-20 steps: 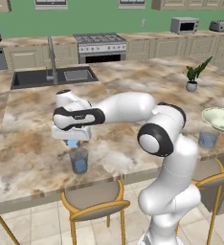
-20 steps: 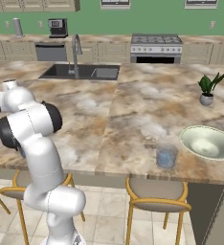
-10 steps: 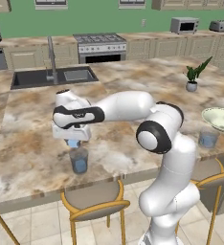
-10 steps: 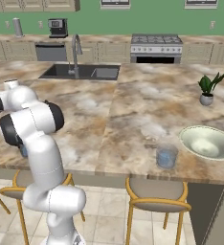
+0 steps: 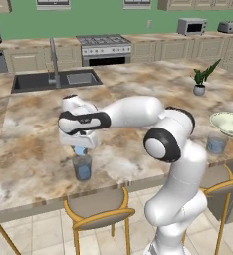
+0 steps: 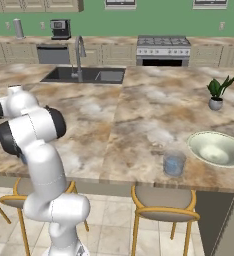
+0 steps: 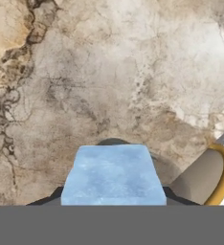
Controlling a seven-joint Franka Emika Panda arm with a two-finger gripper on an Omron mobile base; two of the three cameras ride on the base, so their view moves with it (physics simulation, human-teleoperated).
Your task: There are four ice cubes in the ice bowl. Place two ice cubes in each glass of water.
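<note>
- While I am watching the left base view, my fingers [image 5: 79, 149] are gripping an ice cube [image 5: 79, 150] directly above a glass of water [image 5: 82, 167] near the worktop [image 5: 34, 149] front edge.
- Right base view: second glass [image 6: 174, 163] is sitting just beside the ice bowl [image 6: 217, 149].
- Hand view: the ice cube [image 7: 113, 175] is sitting pinched between my fingers, over the glass rim.

Gripper [image 5: 79, 149]: hanging just above the left glass [image 5: 82, 167], an ice cube [image 7: 113, 175] sitting between its fingers.
Left glass: standing near the worktop's [image 5: 34, 149] front edge, above a stool [image 5: 95, 209].
Right glass [image 6: 174, 163]: standing just left of the bowl [image 6: 219, 149].
Plant [image 6: 218, 91]: sitting behind the bowl.
</note>
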